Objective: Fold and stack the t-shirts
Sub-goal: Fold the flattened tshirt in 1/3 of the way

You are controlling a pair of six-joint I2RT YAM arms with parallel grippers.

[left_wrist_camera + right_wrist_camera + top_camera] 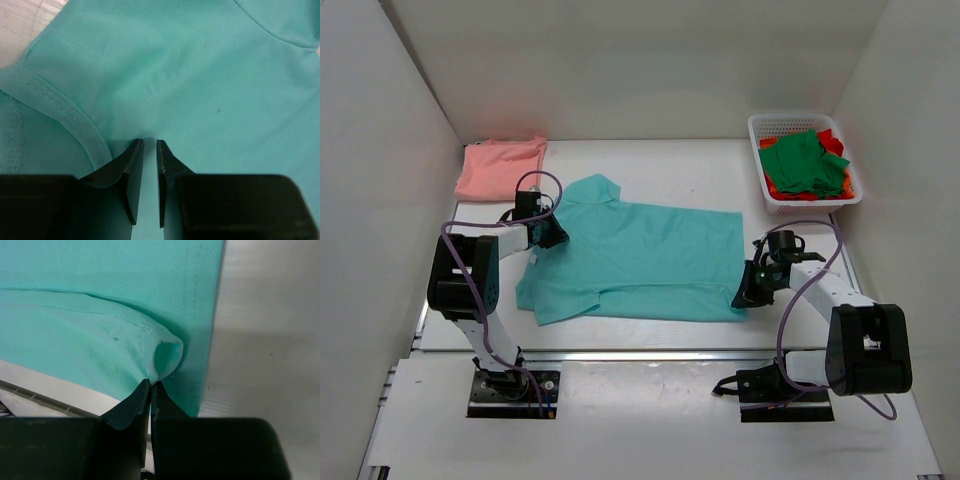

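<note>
**Teal shirt pinched at one corner, other grip unclear**

White walls [620,60] box in a pale table [650,150], and much on it is only partly readable. In the white mesh basket [760,125] at the far right, a green t-shirt [805,165] lies crumpled over a red t-shirt [830,138], of which only scraps show; how many garments are in there cannot be told. A pink t-shirt [500,167] sits folded at the far left corner. The teal t-shirt [640,260] lies spread across the middle of the table, collar toward the left.

The right gripper [744,297] is at the shirt's near right corner. Its wrist view shows the jaws pressed together on a small loop of hem, lifted off the table.

The left gripper [552,237] is on the shoulder by the collar. In its wrist view the fingers [132,170] stand a narrow slit apart with teal cloth showing in the slit; whether that cloth is pinched or merely lies beneath cannot be told.
</note>
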